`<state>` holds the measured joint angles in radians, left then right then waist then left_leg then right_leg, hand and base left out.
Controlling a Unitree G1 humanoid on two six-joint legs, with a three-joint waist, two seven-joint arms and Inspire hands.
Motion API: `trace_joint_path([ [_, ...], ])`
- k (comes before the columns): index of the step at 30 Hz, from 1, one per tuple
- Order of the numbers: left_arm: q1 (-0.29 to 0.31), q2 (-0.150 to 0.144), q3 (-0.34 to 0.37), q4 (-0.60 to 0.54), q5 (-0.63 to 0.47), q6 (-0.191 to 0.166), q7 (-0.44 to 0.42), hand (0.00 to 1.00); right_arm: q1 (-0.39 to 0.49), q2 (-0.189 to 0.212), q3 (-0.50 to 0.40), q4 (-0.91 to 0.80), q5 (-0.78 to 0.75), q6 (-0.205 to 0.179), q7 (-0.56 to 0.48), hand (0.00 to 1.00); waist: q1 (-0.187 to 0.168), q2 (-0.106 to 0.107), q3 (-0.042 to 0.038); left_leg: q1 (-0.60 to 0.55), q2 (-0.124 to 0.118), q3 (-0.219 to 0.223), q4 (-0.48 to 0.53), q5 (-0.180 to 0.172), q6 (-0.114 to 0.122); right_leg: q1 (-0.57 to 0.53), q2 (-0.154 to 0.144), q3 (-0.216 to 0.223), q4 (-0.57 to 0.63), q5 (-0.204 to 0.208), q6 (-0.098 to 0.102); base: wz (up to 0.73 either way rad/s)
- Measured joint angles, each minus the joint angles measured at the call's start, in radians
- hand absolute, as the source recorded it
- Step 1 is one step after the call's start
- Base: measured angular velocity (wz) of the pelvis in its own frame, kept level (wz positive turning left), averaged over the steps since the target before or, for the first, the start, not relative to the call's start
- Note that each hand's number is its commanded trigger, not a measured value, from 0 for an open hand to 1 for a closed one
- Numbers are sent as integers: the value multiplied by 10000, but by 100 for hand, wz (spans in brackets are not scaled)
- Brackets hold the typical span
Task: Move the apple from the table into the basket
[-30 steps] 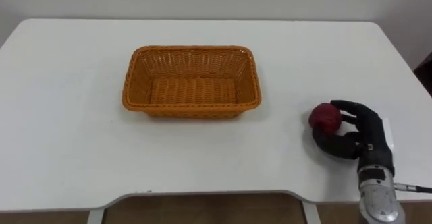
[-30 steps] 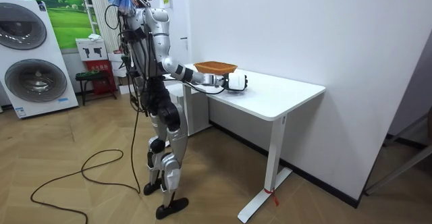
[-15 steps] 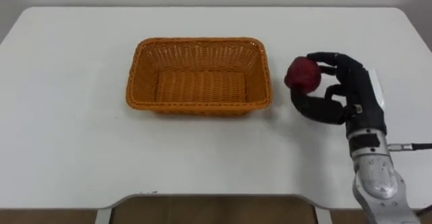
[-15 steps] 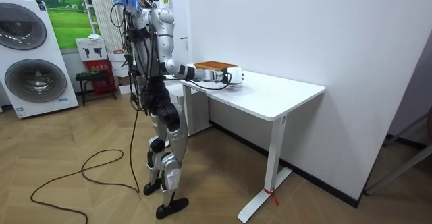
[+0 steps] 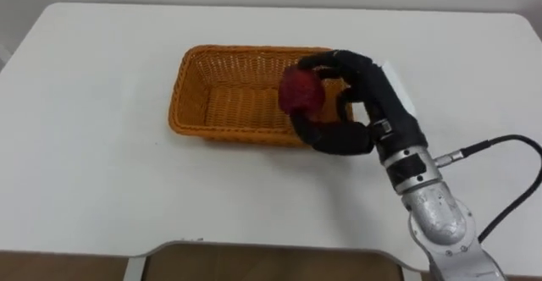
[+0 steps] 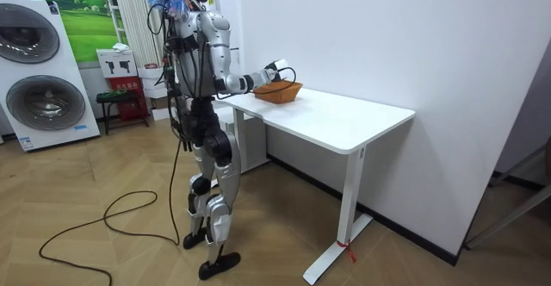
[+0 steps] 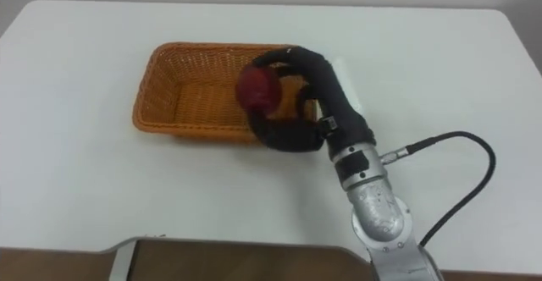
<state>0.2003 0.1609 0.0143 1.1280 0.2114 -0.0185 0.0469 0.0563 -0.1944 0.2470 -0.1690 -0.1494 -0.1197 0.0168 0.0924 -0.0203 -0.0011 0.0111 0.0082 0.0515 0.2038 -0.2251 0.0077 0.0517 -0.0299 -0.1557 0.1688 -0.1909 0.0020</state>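
Red apple (image 5: pixel 300 90) in curled right hand (image 5: pixel 371 96), over wicker basket's (image 5: pixel 230 105) right end.

We see bare table (image 5: pixel 85 146) all round the basket (image 5: pixel 220 103). Only its woven walls and the right hand (image 5: pixel 373 103) with the apple (image 5: pixel 300 90), over its right end, block passage.

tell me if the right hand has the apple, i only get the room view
Observer: Yes, the right hand is curled round the red apple.
Operator: where is it relative to the basket
Observer: Over the right end of the wicker basket, with the thumb below the apple near the front rim.
Operator: anything else in there
Observer: No, the part of the basket's inside that I can see holds nothing.
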Motion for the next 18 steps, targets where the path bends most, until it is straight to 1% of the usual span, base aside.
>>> trace_joint_path([
  [2, -2, 33, -28, -59, -1, 102, 1, 0, -5, 8, 204, -1, 12, 191, 241, 0, 40, -70, -38, 7, -7, -23, 0, 1, 2, 15, -4, -3, 0, 0, 0, 0],
  [4, -18, 77, -141, -71, -3, 141, 10, 0, -3, 5, 277, 0, 41, 293, 311, 0, 154, -111, -36, 29, -13, -25, 0, 3, 4, 32, -7, -4, 0, 0, 0, 0],
  [6, -78, 92, -197, -75, 3, 155, 28, 0, -4, 13, 280, 0, 3, 336, 311, 0, 188, -144, 1, 17, -18, -43, 5, 3, 6, 32, -10, -3, -3, 0, 0, 0],
  [8, -124, 91, -197, -72, 2, 173, 80, 0, -2, 16, 279, 1, -113, 348, 310, 0, 216, -156, 88, -6, -21, -25, 22, 4, 7, 32, -10, -11, -1, 1, 1, 0],
  [10, -115, 89, -203, -54, 1, 201, 108, 0, 8, 14, 270, 2, -97, 369, 297, 0, 211, -138, 150, -23, -21, -21, 28, 4, 7, 27, -11, -19, -2, 1, 1, 0],
  [11, -104, 87, -241, -52, 0, 234, 112, 0, 9, 14, 269, 2, -90, 385, 289, 0, 206, -122, 166, -54, -20, -22, 36, 4, 7, 14, -13, -40, -2, 1, 2, 0],
  [15, -92, 74, -356, -48, 4, 270, 156, 0, 14, 5, 188, 4, -75, 386, 222, 0, 167, -85, 180, -98, -12, -3, 87, 3, 7, -7, -21, -84, 3, 1, 2, 0],
  [18, -64, 70, -125, -47, 234, 261, 162, 0, 12, 3, -332, -5, -58, 335, -154, 0, 151, -108, 145, -115, -14, -5, 174, 3, 7, -3, -29, -101, 11, 1, 2, 3],
])
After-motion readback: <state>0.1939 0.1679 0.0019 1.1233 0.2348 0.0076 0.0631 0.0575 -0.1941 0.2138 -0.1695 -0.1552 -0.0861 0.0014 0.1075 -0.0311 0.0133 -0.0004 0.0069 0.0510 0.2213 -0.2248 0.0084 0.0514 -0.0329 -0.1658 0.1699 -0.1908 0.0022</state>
